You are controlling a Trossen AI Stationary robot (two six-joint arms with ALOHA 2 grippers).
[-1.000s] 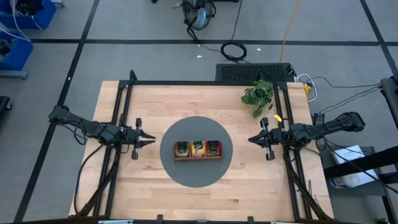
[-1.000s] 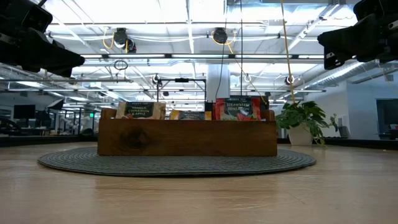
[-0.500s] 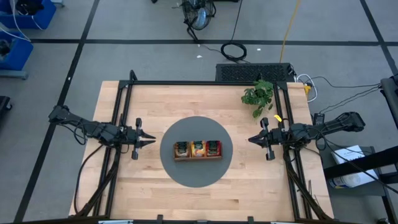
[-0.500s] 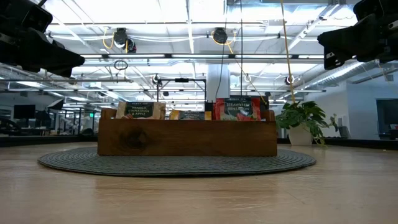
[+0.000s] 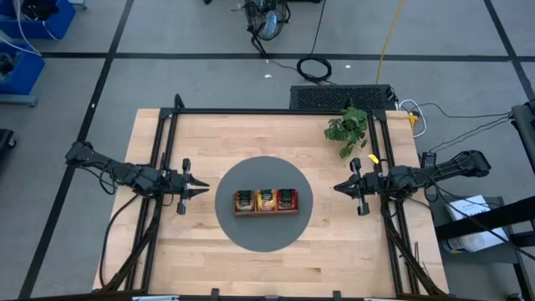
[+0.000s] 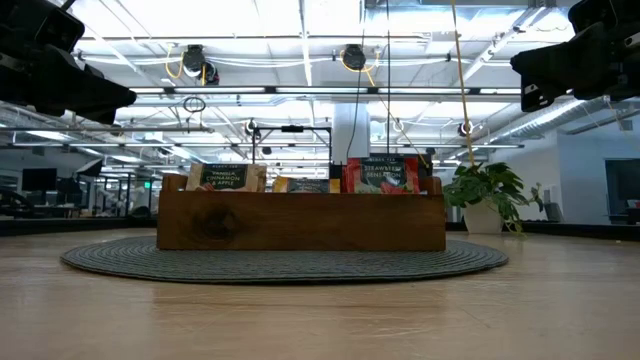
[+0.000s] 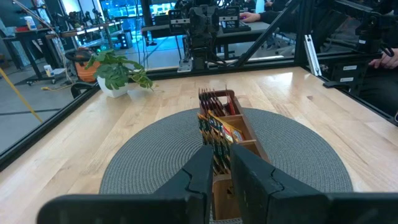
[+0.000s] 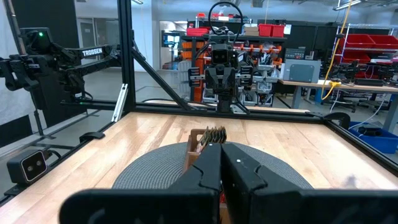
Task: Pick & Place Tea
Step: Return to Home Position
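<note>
Left tool (image 5: 203, 190): fingers slightly apart, tips not meeting. It is held over bare wood on the left side of the worktop, near the mat's edge, and aimed at the tray.
Right tool (image 5: 338, 188): fingers together. It is held over the right side of the worktop, near the mat's opposite edge, and aimed at the tray.
Tea (image 5: 266, 199): sachets stand on edge inside the wooden tray (image 5: 266, 211). Tan-and-green ones are in the left compartment, orange in the middle, red in the right. In the low view their upper edges rise above the tray rim.
Wooden tray: brown, with three compartments in a row running left to right. It rests at the centre of the mat.
Round grey mat (image 5: 251, 232): woven, lying flat at the middle of the worktop.
Worktop (image 5: 209, 138): light wooden planks, bordered by a black frame (image 5: 267, 111) along the far edge and both sides.
Potted plant (image 5: 347, 127): small, green-leaved, in a white pot, standing at the far right corner of the worktop.
Floor (image 5: 167, 79): grey, crossed by dark lines. A coiled black cable (image 5: 314, 68) lies beyond the far edge of the worktop.
Room: the low view shows an open hall with ceiling light strips (image 6: 300, 45), pipes and ducts. The right wrist view shows shelving with red bins (image 8: 273, 29) past the worktop.
</note>
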